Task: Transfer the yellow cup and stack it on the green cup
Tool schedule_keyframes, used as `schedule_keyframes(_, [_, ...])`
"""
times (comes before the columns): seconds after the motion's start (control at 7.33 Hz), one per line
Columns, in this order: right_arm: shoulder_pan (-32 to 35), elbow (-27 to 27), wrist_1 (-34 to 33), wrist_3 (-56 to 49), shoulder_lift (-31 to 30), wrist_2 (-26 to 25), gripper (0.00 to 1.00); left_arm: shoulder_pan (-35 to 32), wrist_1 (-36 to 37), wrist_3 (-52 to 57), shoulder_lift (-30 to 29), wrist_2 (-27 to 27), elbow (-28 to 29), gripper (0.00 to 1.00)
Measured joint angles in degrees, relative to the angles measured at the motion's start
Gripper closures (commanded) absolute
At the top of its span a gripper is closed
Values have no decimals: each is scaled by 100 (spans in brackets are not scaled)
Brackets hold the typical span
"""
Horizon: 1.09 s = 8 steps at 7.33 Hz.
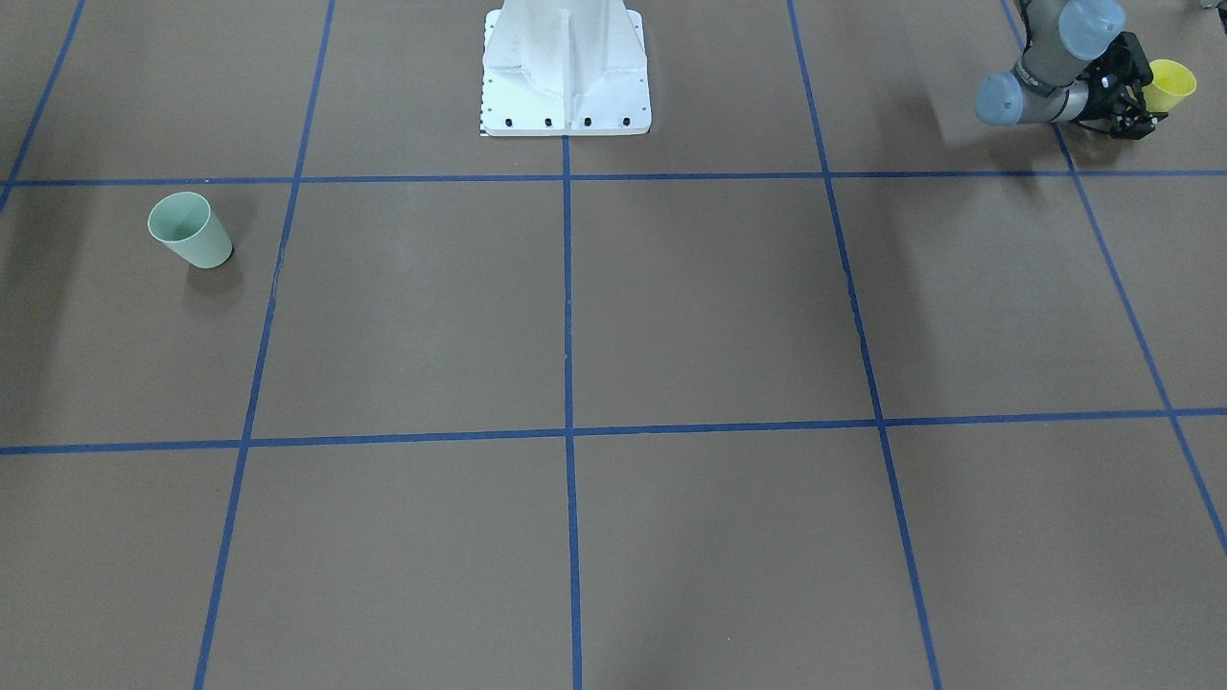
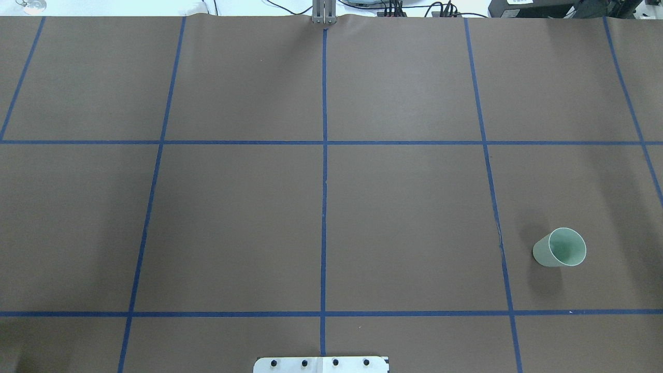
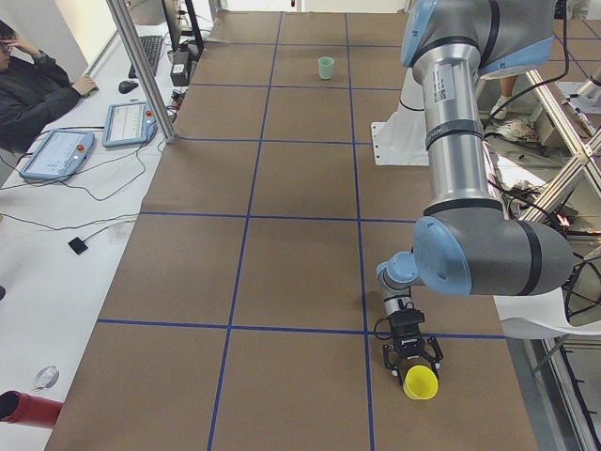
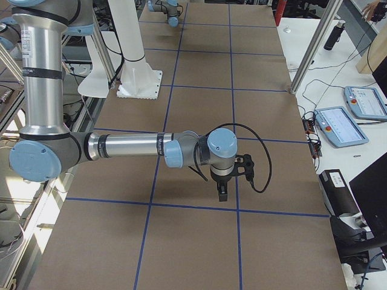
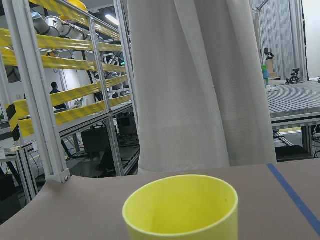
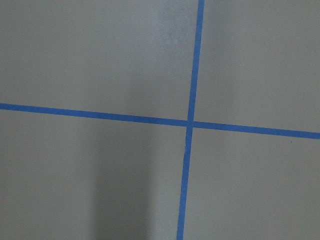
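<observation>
The yellow cup [image 1: 1171, 84] stands upright near the table's edge on my left side. It also shows in the exterior left view [image 3: 420, 382] and fills the bottom of the left wrist view [image 5: 182, 207]. My left gripper [image 1: 1150, 103] lies low and level, with its jaws spread open, right at the cup. I cannot tell whether it touches the cup. The green cup [image 1: 189, 230] stands upright far off on the right side and also shows in the overhead view [image 2: 560, 247]. My right gripper [image 4: 222, 192] points down over a tape crossing. I cannot tell if it is open or shut.
Brown table cover with a blue tape grid [image 2: 323, 142]. The white robot base [image 1: 566, 72] stands at the robot's edge of the table. Beyond the table edge by the yellow cup are a grey curtain [image 5: 200, 80] and yellow-striped metal racking [image 5: 60, 90]. An operator [image 3: 28, 89] sits at a side desk.
</observation>
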Motion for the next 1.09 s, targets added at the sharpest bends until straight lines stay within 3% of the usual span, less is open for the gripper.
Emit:
schedule_keyframes(0.14, [0,-4,-4,1,0,10,1,17,-44,0,-3,-3,143,19])
schedule_keyframes(0.27, [1,-7,-6,2,0,18,1,27,-66,0,-5,-6,279,64])
schedule_keyframes(0.41, [1,-7,-7,2,0,21,1,32,-71,9,-5,-4,382,99])
schedule_keyframes(0.68, [1,-3,-7,2,0,35,1,19,-64,159,154,4,361,100])
schedule_keyframes(1.09, [1,-4,-9,2,0,52,1,-92,-65,1265,1305,25,-687,100])
